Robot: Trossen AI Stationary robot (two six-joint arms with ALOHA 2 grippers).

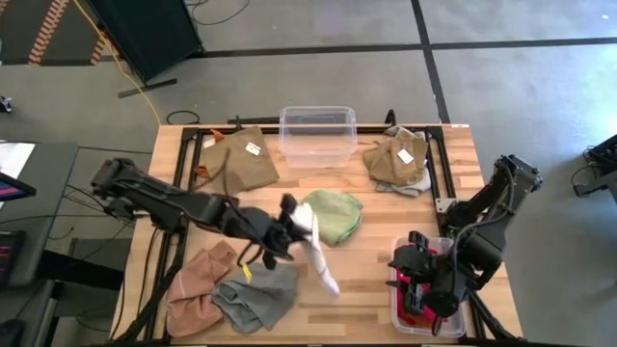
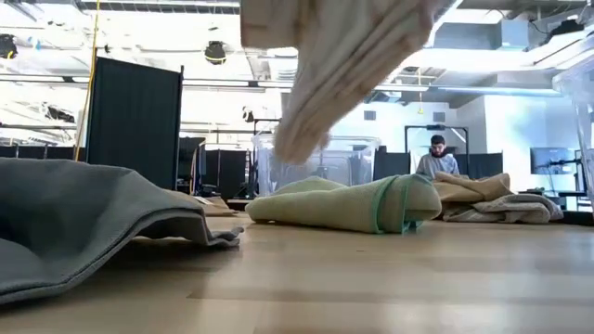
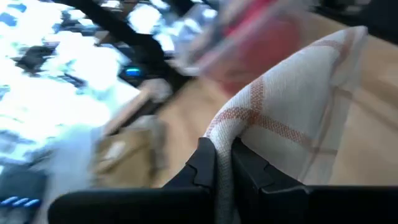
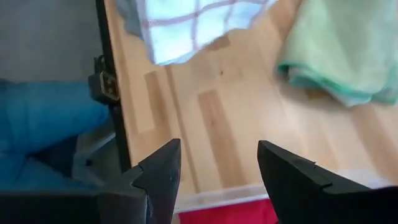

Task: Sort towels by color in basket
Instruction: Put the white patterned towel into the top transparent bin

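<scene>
- Pale butcher-block table [image 1: 362, 265] with a black frame, standing on grey concrete floor crossed by dark seam lines.
- Left gripper [image 1: 286, 224] over the table's middle, jaws pressed together on a fold of the white checked towel [image 1: 318, 255]; cloth hanging clear of the wood, just beside the light green towel [image 1: 335, 216].
- In the left wrist view, rust-coloured check lines on the white checked towel, pinched between the two dark fingers [image 3: 205, 165].
- Right gripper [image 4: 217, 171] above the clear bin with red cloth [image 1: 424, 289] at the near right corner, jaws spread, nothing between them.
- Empty-looking clear bin [image 1: 318, 135] at the far edge, centre.
- Tan towel [image 1: 236, 159] with a white tag at far left; tan and beige pile [image 1: 397, 162] at far right.
- Rust-orange towel [image 1: 198, 284] and grey towel [image 1: 253, 299] touching at the near left.
- Low view: grey towel draped at left, green towel folded mid-table, checked cloth hanging from above.
- Room beyond: black partition panels [image 2: 135, 125], ceiling lights, monitors, a person [image 2: 436, 158] seated far off.
- Yellow cable [image 1: 116, 58] and a dark panel on the floor beyond the table.
</scene>
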